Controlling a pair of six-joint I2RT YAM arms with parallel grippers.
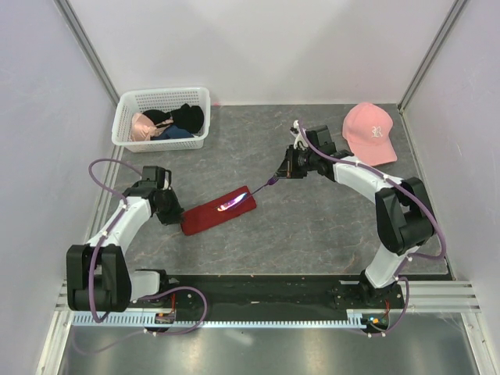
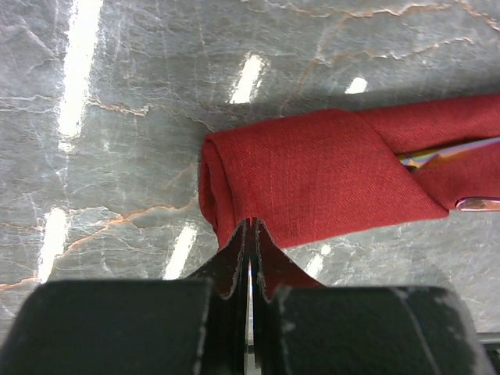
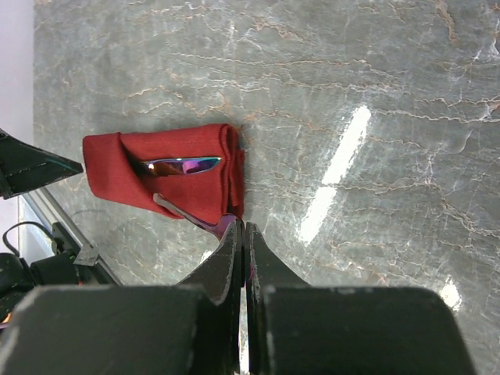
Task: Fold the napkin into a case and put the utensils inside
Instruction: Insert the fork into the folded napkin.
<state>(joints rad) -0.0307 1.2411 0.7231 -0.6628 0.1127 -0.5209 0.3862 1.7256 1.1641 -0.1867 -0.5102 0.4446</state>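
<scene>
Entry 1, napkin [image 1: 205, 219]: dark red cloth, folded into a narrow flat case with 1 diagonal pocket. It lies on the grey marbled bench [image 1: 328, 234] left of centre, well apart from the white basket [image 1: 125, 117] and the pink cap [image 1: 369, 129] at the far side. Contents: 1 iridescent utensil [image 3: 181, 166] seated in the pocket, its end showing. Entry 2, second utensil [image 3: 191, 212]: thin metal with a purple sheen, type unclear at this size; its far tip lies at the near edge of the case, not yet in the pocket. Entry 3, left hand [image 2: 250, 234]: fingers pressed fully together, tips at the long edge of the case near its rolled end; whether a sliver of cloth is caught between them cannot be told from the wrist view. Entry 4, right hand [image 3: 243, 234]: clamped narrow on the head end of the second utensil. Handling, judged: the cloth is light, soft and limp, and likely to slide or unfold on the smooth bench if pushed, so it wants pinning at the closed end with the pocket mouth left free. The second utensil is stiff, light and slick, best held at the head end and fed in along the pocket's line.
</scene>
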